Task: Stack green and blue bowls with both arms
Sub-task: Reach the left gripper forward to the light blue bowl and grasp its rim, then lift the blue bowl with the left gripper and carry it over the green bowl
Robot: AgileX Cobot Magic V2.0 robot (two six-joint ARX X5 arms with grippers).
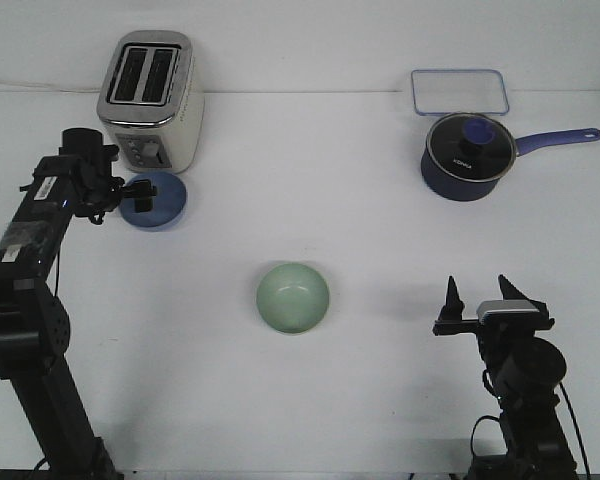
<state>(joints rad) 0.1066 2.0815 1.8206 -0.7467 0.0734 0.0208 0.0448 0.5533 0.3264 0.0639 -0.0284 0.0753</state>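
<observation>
The pale green bowl point(293, 297) sits upright in the middle of the white table, with no gripper near it. Over at the left, the blue bowl point(158, 199) rests in front of the toaster. My left gripper point(130, 192) is at this bowl's left rim and overlaps it; the view does not show whether its fingers grip the rim. My right gripper point(478, 297) stands open at the lower right, its fingers spread with nothing between them, well to the right of the green bowl.
A white and silver toaster point(150, 100) stands just behind the blue bowl. A dark navy saucepan point(467, 155) with glass lid and long handle sits at the back right. Behind it lies a clear rectangular container point(460, 92).
</observation>
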